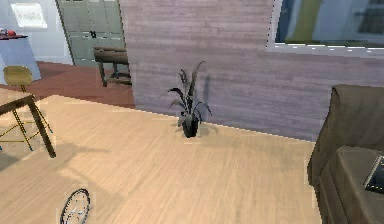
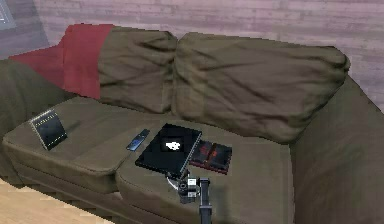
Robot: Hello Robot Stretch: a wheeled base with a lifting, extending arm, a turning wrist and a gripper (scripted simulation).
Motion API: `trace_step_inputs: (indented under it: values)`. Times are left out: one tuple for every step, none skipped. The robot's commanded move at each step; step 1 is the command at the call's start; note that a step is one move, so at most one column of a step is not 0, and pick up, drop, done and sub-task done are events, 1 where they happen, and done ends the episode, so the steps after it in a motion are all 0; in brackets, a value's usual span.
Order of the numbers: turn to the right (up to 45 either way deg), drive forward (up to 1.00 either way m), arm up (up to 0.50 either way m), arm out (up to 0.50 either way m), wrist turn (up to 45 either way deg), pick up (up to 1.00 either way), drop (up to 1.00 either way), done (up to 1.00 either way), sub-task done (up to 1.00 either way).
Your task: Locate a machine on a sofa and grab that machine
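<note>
- Sofa (image 2: 250, 90): brown, deep cushions, seen across the arm side view. Plank wall (image 2: 200, 15) behind it.
- Red throw (image 2: 75, 55) over the back at the view's upper left.
- Laptop (image 2: 170, 150): flat black slab, lid down, pale mark on top. It lies on the right seat cushion, near its front edge.
- Remote (image 2: 137, 139): just beside the laptop, on the left.
- Dark red book (image 2: 212, 155): flat on the seat, against the laptop's right side.
- Small dark tablet (image 2: 47, 129): propped and tilted on the left seat cushion, well apart from the laptop.
- Arm (image 2: 206, 205): rises from the bottom edge, just right of middle.
- Gripper (image 2: 180, 186): at the arm's far end, at the laptop's near edge. Over or touching it, cannot tell.
- Grip state cannot be read. The laptop lies on the seat right behind the fingers, so cannot tell whether it holds anything.
- Forward view: sofa end at the right edge, with a dark flat thing (image 1: 375, 175) on its seat.
- Potted plant (image 1: 188, 105) on the floor against the plank wall.
- Window (image 1: 325, 22) upper right, grey door (image 1: 90, 30) upper left.
- Wooden bench (image 1: 112, 62) near the door.
- Yellow stool (image 1: 18, 75) and a dark table (image 1: 25, 108) at the left.
</note>
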Motion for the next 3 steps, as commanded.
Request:
trace_step_inputs:
  values:
    - [0.0,0.00,0.00,0.00,0.0,1.00,0.00,0.00,0.00]
    - [0.0,0.00,0.10,0.00,0.0,0.00,0.00,0.00,0.00]
    - [0.0,0.00,0.00,0.00,0.0,0.00,0.00,1.00,0.00]
